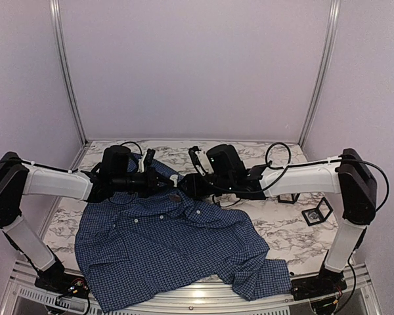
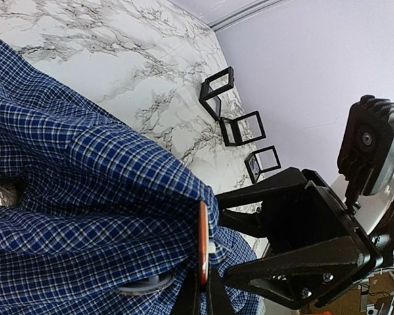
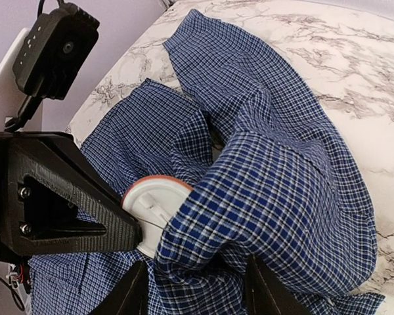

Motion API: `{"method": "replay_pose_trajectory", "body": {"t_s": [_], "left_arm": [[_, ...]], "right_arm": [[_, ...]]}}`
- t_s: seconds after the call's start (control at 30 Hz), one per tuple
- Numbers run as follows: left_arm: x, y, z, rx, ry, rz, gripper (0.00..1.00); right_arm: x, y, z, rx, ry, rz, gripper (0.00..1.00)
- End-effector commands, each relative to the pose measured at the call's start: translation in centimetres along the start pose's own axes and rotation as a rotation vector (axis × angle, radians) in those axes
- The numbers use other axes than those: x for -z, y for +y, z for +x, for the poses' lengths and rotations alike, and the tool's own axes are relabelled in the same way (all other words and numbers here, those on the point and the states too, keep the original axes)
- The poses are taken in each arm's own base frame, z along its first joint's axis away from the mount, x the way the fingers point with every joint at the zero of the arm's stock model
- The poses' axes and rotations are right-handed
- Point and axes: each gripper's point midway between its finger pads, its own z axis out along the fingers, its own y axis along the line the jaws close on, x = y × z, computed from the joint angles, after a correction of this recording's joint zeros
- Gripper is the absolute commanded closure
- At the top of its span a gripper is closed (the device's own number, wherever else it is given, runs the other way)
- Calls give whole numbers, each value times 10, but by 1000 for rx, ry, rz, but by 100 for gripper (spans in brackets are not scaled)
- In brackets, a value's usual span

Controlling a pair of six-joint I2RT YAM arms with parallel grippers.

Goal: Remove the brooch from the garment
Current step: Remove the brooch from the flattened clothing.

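At the 12 o'clock end of the dark blue checked shirt (image 1: 164,243), the left gripper (image 3: 132,230) pinches the round orange-rimmed brooch (image 3: 151,205), while the right gripper (image 3: 196,266), at the brooch's 3 o'clock, stands spread around a raised shirt fold.

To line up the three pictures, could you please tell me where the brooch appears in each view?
Top external: the brooch is a small pale spot near the centre.
Left wrist: bottom centre, edge-on, its orange rim against the shirt.
Right wrist: lower left, round pale face, partly behind a shirt fold.
Shared landmark: the left hand pinching it, visible in all three views.
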Motion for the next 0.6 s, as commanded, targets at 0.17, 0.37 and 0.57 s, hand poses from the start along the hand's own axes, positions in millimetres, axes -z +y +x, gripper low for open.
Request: {"method": "replay_pose_trajectory", "body": {"t_s": [0.17, 0.37, 0.57], "left_arm": [[4, -11, -13, -33, -21, 6, 100], [5, -11, -14, -34, -21, 2, 100], [6, -7, -13, -33, -17, -13, 100]], "right_arm": [[-9, 12, 1, 53, 14, 13, 54], [-13, 11, 4, 53, 26, 18, 67], [-11, 10, 2, 55, 20, 27, 85]]}}
